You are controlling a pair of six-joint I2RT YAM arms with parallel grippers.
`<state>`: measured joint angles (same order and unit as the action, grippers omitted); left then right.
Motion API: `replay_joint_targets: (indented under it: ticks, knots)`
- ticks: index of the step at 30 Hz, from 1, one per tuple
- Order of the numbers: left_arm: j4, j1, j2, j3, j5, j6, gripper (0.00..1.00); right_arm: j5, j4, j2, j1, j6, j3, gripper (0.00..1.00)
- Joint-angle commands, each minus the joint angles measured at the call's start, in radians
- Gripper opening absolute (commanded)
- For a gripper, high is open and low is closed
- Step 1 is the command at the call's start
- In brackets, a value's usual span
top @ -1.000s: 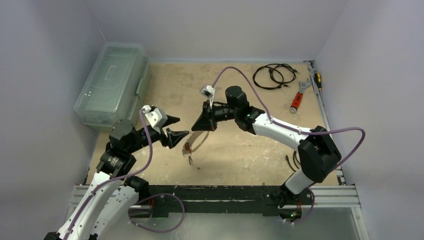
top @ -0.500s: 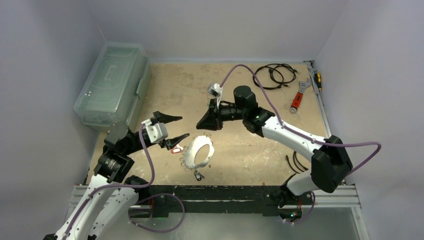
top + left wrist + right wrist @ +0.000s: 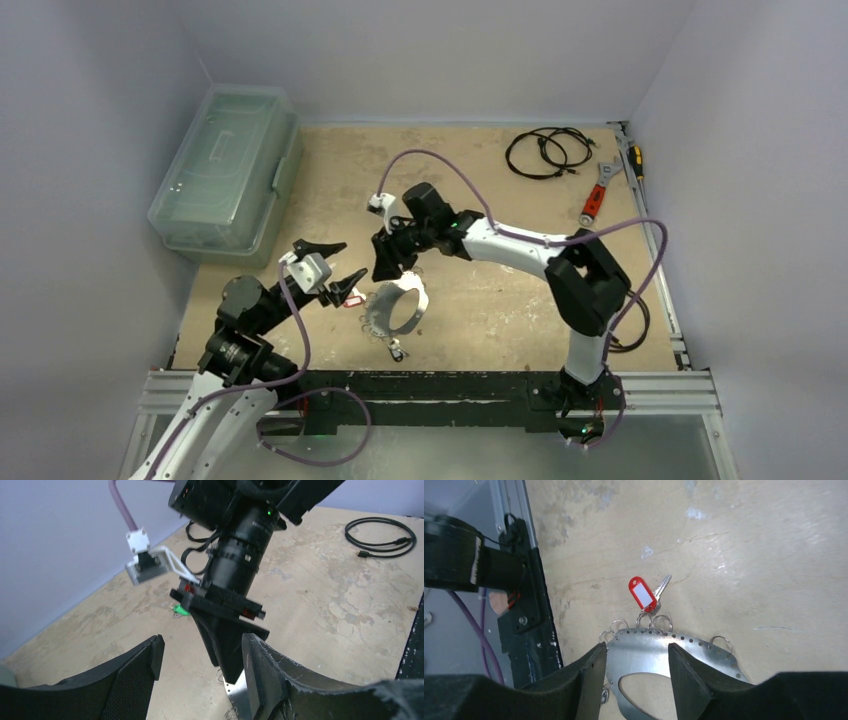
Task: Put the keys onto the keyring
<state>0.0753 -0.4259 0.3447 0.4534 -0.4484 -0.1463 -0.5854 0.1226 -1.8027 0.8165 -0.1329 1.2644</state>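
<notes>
Keyring [image 3: 400, 312] lies flat under the right gripper [image 3: 388, 262], that arm stretched leftward, jaws half-parted, empty. Left gripper [image 3: 338, 265] gapes empty. Its long axis runs lower-left to upper-right.

Keyring [image 3: 649, 647] flat on table [image 3: 490, 300], tagged key [image 3: 646, 595] touching its left rim, box [image 3: 225, 170] back left, cable coil [image 3: 545, 152] back right

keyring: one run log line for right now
keyring flat on table | red-tag key at its rim, attachment unclear | right gripper open above keyring, empty | left gripper open, empty
</notes>
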Motion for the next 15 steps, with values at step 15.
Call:
replay_joint_targets:
  ticks: [15]
  knots:
    - [-0.060,-0.004,-0.174,-0.081,0.143,0.025,0.62,0.069,0.248,-0.264,0.079,0.122,0.270,0.51]
